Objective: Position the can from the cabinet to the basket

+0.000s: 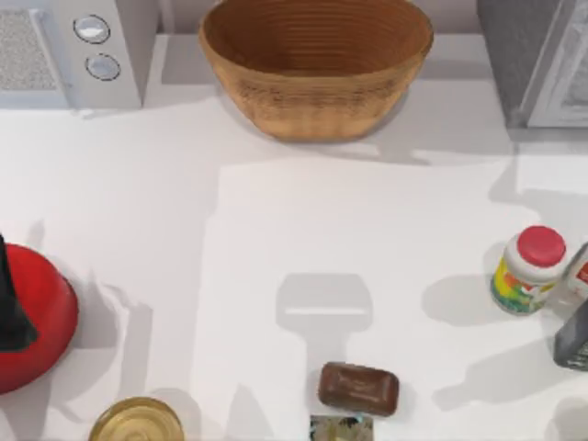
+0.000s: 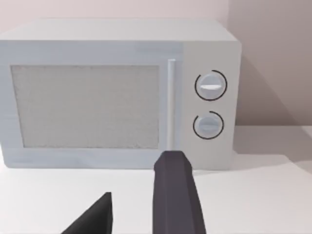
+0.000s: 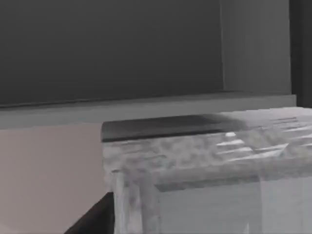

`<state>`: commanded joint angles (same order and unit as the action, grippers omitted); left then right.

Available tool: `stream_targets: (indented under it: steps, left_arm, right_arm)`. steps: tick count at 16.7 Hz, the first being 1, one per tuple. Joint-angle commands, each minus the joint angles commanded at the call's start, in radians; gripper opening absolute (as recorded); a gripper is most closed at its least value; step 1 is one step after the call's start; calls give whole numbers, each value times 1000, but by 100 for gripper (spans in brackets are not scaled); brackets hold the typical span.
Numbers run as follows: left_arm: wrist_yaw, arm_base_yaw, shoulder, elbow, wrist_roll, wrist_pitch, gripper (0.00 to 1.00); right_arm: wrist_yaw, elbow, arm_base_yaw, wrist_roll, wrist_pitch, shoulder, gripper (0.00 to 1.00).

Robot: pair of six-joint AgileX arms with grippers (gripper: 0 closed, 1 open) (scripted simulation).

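Can: not spotted yet, probably inside the cabinet (image 1: 533, 55), back right.
Basket (image 1: 317, 64): back centre, empty.
Left gripper (image 2: 141, 204): fingers apart, empty, facing the microwave (image 2: 117, 92).
Right gripper: up close to the cabinet; grip, can't tell.
Risk: reaching in blind could bump the door frame or tip the can.

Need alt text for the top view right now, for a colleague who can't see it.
A wicker basket sits at the table's far edge between a white appliance at left and the grey cabinet at right. A red-lidded jar stands near the right edge.
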<state>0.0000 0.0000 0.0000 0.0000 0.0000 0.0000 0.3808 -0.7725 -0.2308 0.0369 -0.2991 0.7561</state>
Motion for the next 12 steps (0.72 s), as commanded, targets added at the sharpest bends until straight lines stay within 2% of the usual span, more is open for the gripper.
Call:
stream_targets:
  steps: [6, 9, 12]
  left_arm:
    - [0, 0, 0, 0, 0, 0, 100]
    - [0, 0, 0, 0, 0, 0, 100]
    - [0, 0, 0, 0, 0, 0, 100]
  right_arm:
    - [-256, 564, 155, -25, 200, -549, 100]
    - [-345, 716, 208, -34, 270, -700, 100]
    - [-381, 773, 231, -37, 299, -756, 100]
